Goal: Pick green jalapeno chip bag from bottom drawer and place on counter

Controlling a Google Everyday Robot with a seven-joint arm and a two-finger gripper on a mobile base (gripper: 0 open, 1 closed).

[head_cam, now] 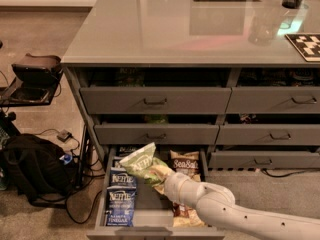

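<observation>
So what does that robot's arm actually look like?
The arm is smooth, off-white and tubular, built of rounded segments with a bulging joint near its end. A row of small dark dots runs along the lower segment. No cables or lettering show. Its gripper, over the open drawer, is mostly hidden behind the green bag.

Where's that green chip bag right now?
In the camera view, the green jalapeno chip bag is held in the gripper at bottom centre, above the open bottom drawer, between the blue bags and the Sea Salt bag.
</observation>
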